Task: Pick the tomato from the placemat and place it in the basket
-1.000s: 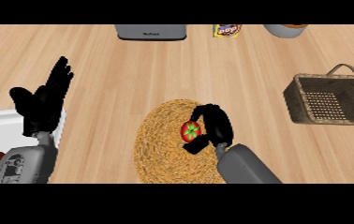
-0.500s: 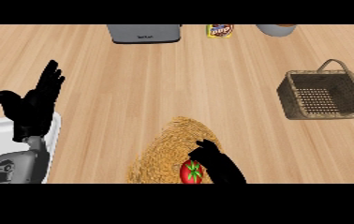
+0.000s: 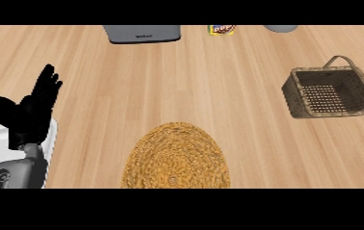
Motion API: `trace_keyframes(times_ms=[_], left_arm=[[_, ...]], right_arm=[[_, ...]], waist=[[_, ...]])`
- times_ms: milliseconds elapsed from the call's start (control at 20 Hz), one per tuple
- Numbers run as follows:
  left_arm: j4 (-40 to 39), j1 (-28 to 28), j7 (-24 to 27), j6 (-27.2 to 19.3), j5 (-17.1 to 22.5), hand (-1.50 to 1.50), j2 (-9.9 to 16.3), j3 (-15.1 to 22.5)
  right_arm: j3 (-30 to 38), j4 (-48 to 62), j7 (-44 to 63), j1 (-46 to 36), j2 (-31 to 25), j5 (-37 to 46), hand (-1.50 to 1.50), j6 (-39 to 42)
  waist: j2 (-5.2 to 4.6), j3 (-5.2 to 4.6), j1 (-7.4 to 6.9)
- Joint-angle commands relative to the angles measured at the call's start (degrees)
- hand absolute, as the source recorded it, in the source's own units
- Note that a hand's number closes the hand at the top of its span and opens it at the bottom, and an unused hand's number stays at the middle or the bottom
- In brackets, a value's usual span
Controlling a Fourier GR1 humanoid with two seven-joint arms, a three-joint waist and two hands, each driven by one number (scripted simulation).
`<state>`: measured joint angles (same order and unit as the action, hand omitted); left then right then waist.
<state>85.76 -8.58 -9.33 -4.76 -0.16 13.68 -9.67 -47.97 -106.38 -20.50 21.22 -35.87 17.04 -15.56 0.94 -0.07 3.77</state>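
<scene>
**Tomato and right hand out of sight**

The woven placemat (image 3: pixel 175 158) lies bare at the lower centre of the wooden counter (image 3: pixel 177 80). The wicker basket (image 3: pixel 323 93) sits well apart at the right, holding nothing visible. The left hand (image 3: pixel 32 109) rests at the left edge, fingers straight and released.

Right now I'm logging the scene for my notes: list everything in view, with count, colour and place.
placemat: one, golden woven oval, bottom centre of the counter; no tomato shows on it
basket: one, dark brown wicker with a handle, right side
appliance: one, grey, top edge left of centre, partly cut off
packet: one, yellow with a label, top edge centre
round object: one, grey, top edge right, mostly cut off
counter: one, light wood
left hand: one, black, open, fingers up, resting at the left edge
right hand: not in view
</scene>
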Motion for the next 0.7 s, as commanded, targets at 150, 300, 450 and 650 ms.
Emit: trace_keyframes(times_ms=[150,300,450,650], left_arm=[[-0.24,2.24,2.26,-0.33,-0.73,0.0,-1.44,0.85],[1.12,0.55,0.16,-1.07,-1.2,0.0,-0.75,0.71],[1.28,0.57,0.01,-0.02,-0.06,0.0,-0.83,0.58],[-0.58,-0.41,0.88,-0.47,-0.96,0.0,-1.12,0.89]], right_arm=[[10.41,-25.61,-7.92,15.88,-18.9,-9.81,1.5,-3.57],[18.75,-32.97,-6.52,21.72,-26.02,-14.01,1.5,-5.29],[27.04,-39.79,-2.17,25.16,-29.01,-20.11,1.5,-6.52],[31.27,-47.11,2.39,28.39,-26.45,-26.29,1.5,-8.63]], waist=[[-0.37,-0.08,-0.28],[-0.34,-0.04,-0.25],[-0.57,-0.02,-1.28],[-0.83,-0.04,-1.23]])
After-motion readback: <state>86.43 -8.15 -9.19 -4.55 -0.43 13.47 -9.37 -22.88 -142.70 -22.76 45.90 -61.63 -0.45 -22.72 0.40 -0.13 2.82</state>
